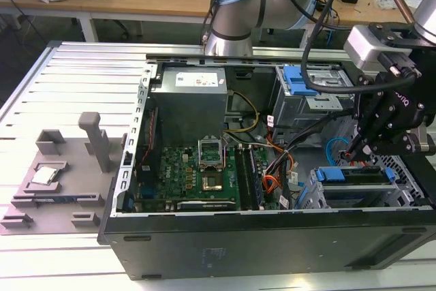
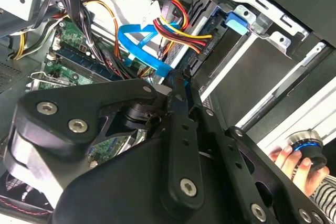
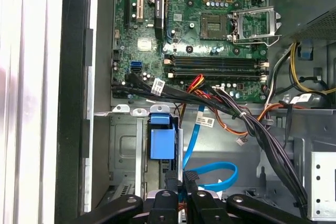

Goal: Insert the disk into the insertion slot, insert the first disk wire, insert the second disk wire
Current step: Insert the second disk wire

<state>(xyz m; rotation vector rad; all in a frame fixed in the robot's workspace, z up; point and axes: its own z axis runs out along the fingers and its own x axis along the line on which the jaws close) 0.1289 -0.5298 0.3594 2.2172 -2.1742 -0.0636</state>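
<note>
Sitting already inside the insertion slot (image 1: 320, 199), the disk (image 1: 354, 176) shows its bright blue plastic carrier handle at the perforated sheet-metal cage, near the open computer case's front corner on the exterior view's right. So I judge the first step done. My gripper (image 1: 355, 153) hangs just above that cage with its black fingertips (image 3: 181, 182) pressed nearly together, seemingly pinching a dark connector at the end of a glossy flat blue cable (image 3: 212, 174) that loops across the grey case floor; I cannot be sure of the grip. Wire insertion appears under way, not finished. Beyond lie bundled red, yellow and black wires (image 2: 178, 27), then the green motherboard (image 1: 187, 175).
</note>
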